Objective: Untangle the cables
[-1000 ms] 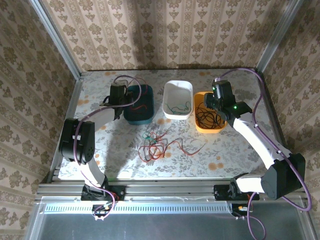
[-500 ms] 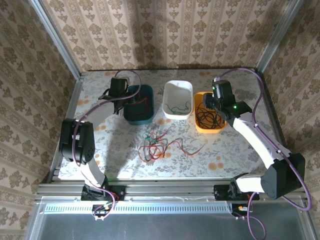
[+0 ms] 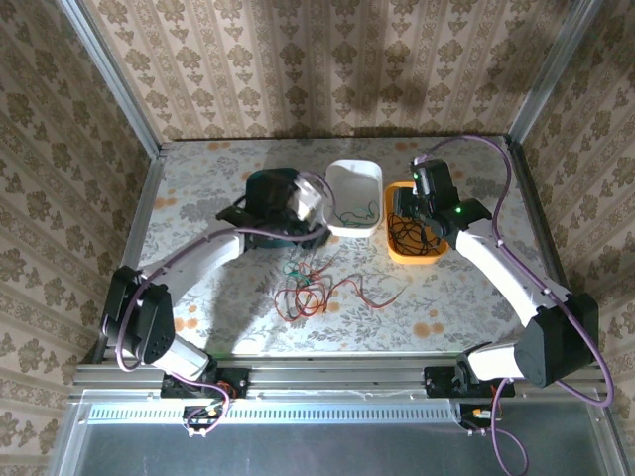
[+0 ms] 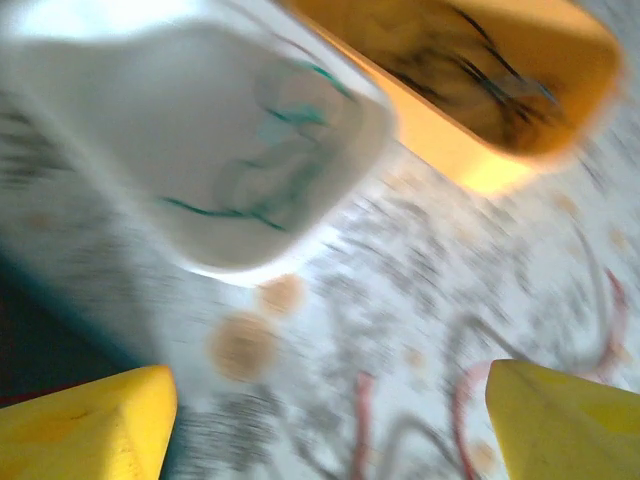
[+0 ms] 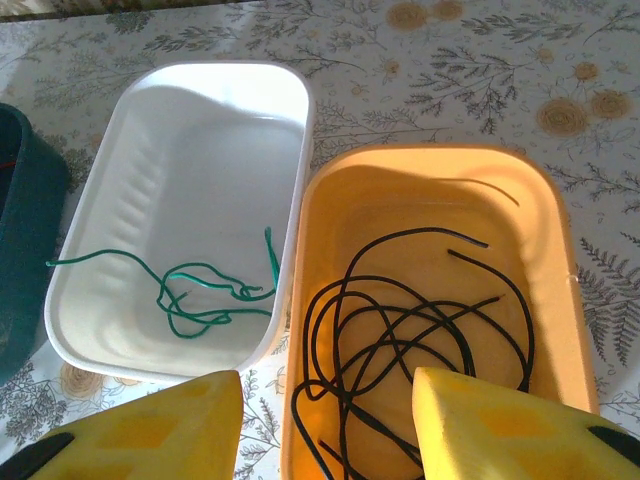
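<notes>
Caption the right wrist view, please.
Open right gripper over orange plastic tray of black wires; white tray alongside holds green wire.

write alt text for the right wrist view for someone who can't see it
Two trays sit side by side on a floral table: a white tray holding green cables and an orange tray holding tangled black cables. The right gripper hangs open above them.

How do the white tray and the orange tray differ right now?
The white tray holds a few loose green cables; the orange tray holds a denser heap of black cables. The white tray's floor is mostly bare, the orange tray's far busier. Both are open rounded rectangles, side by side.
</notes>
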Tool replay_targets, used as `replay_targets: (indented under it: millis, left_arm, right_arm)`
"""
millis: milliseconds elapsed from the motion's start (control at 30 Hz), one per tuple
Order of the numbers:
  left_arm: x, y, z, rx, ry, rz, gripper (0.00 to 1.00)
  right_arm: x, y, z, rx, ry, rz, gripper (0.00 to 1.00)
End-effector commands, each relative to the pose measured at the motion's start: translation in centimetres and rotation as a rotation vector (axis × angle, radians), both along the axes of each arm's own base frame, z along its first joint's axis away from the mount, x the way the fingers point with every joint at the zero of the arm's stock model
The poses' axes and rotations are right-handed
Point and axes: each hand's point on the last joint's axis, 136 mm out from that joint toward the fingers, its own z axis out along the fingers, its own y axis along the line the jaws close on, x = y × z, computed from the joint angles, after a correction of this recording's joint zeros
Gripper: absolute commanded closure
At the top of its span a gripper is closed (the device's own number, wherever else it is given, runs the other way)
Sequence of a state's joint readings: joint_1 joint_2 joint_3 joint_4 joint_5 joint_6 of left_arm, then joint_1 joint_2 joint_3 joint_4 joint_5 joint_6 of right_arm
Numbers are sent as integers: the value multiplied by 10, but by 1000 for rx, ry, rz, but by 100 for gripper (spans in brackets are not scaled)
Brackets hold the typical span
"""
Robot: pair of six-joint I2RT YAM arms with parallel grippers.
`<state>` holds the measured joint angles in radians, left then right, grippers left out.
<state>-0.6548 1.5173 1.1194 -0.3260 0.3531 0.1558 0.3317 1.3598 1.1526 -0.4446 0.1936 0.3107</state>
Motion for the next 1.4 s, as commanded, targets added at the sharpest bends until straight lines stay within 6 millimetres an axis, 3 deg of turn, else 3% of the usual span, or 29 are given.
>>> replay_targets:
  millis: [0,233,400,800,1000,1200,1367]
  left_arm:
    - [-42,9,-45,138,79,-155,18]
    - [-36,14,-78,184,85,-140,17]
    - [-22,24,-94,219,75,-87,18]
    - [-13,34,-101,217,145,-46,22]
    - [-27,35,-113,257,258,-82,24]
    - [-38,26,-106,215,316,-131,47]
    - [-49,23,-98,222,327,-176,36]
  right_arm:
    - [3,5,2,6,-4,16,50]
    - [0,3,2,7,-3,13,50]
    - [-3,0,5,-9,-8,10,50]
    - [-6,-1,4,1,-12,2,50]
    - [-6,-3,6,3,-18,-6,50]
    - [-7,-3,5,3,-18,-8,50]
    - [-7,-4,5,1,-20,-7,50]
